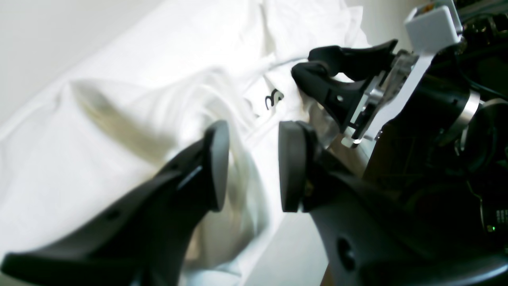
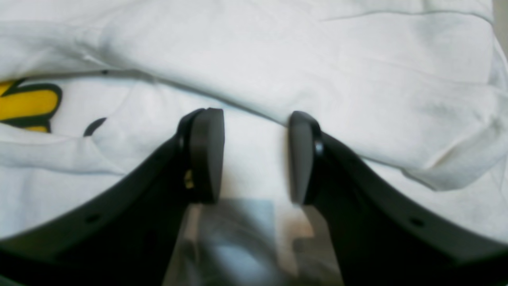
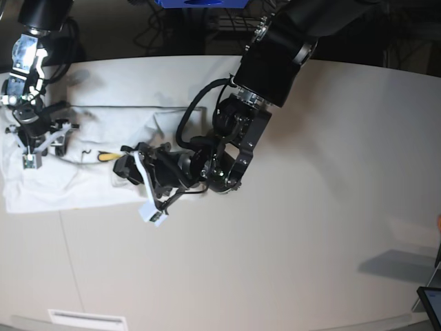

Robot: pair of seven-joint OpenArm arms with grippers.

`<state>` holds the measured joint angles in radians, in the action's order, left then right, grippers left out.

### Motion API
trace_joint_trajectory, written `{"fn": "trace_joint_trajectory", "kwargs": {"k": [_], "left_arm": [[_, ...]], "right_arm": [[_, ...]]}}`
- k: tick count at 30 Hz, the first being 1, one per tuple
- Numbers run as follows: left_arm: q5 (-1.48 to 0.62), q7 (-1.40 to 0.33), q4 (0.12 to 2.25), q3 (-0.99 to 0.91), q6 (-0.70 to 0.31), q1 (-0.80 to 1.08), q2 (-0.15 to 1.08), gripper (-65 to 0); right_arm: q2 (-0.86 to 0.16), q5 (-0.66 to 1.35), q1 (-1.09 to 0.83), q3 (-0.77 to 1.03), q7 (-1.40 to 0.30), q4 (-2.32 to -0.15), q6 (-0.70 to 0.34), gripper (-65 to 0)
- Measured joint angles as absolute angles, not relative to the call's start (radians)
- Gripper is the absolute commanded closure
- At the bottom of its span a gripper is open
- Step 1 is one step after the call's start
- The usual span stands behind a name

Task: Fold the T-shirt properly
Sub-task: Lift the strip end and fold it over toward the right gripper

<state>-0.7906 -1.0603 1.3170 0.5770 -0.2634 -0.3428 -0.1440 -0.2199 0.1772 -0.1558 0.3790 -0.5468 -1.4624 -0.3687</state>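
The shirt [image 3: 89, 155] lies bunched at the table's [image 3: 310, 207] far-left edge, partly folded over — plain reverse up, a yellow print patch [image 2: 27, 104] showing. Both arms hover above it. Left gripper [image 1: 250, 167] is part open, nothing between the pads; right gripper [image 2: 256, 155] likewise part open, hovering over a fold edge, empty. Looks like mid-fold, between grasps. Next move likely calls for closing on a hem or fold edge — then pulling it flat.
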Motion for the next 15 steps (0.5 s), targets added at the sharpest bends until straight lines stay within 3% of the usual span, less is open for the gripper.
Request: {"fn": "trace_joint_trajectory", "kwargs": {"k": [4, 12, 14, 15], "left_arm": [[-0.791, -1.059, 1.321, 0.566, -0.263, -0.344, -0.143, -26.5], [-0.783, -0.998, 1.447, 0.574, -0.266, -0.368, -0.144, -25.0], [-0.716, -0.999, 1.476, 0.574, -0.265, -0.368, -0.143, -19.5], [-0.670, -0.998, 1.489, 0.578, -0.266, -0.368, -0.136, -12.1]], "right_arm": [[-0.220, 0.177, -0.156, 0.379, -0.547, -1.462, -0.369, -26.4], [-0.220, 0.177, -0.156, 0.379, -0.547, -1.462, -0.369, -26.4], [-0.220, 0.177, -0.156, 0.379, -0.547, -1.462, -0.369, -26.4], [-0.220, 0.178, -0.156, 0.379, -0.546, -1.462, -0.369, -26.4]]}}
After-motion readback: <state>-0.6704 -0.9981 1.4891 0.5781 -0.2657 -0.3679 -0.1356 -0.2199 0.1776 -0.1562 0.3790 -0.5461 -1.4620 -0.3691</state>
